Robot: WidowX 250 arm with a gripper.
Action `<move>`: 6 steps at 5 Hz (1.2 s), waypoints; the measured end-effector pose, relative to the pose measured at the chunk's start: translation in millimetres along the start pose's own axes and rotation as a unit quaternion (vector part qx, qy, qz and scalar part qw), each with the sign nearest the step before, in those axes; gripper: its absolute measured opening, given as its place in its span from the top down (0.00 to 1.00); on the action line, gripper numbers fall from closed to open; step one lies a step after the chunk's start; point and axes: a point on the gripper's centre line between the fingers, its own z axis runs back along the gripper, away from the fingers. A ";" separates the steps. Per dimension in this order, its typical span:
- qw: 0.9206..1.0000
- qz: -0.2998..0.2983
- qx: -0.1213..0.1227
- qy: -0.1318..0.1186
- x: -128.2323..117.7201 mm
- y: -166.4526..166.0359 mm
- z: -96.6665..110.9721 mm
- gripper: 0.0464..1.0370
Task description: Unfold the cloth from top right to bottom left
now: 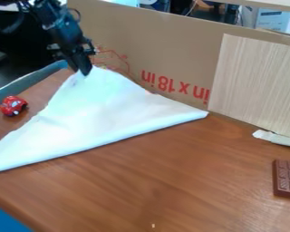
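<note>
The gripper [84,70] hangs at the upper left, its tip at the top corner of the white cloth [105,111]. The cloth lies as a large triangle, with a long straight edge running from the far left up to a point near the wooden panel on the right. Its top corner meets the gripper's fingers, which look closed together on it, and the cloth near that corner rises somewhat toward them.
A small red toy car [13,105] sits left of the cloth. A brown chocolate bar [285,179] lies at the right on the wooden table [166,181]. Behind the cloth stand a cardboard wall [171,50] and a light wooden panel [256,81].
</note>
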 end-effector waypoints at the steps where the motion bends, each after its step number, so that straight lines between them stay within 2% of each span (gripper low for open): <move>1: 0.998 -0.063 -0.012 0.015 -28.7 -29.8 13.5 0.99; 2: 0.993 -0.116 -0.009 0.021 -56.3 -51.4 14.5 0.99; 4: 0.981 -0.190 0.000 0.042 -116.2 -64.5 15.8 0.99; 5: 0.974 -0.220 0.008 0.051 -150.1 -69.1 22.9 0.99; 6: 0.968 -0.240 0.008 0.067 -172.1 -75.4 29.3 0.99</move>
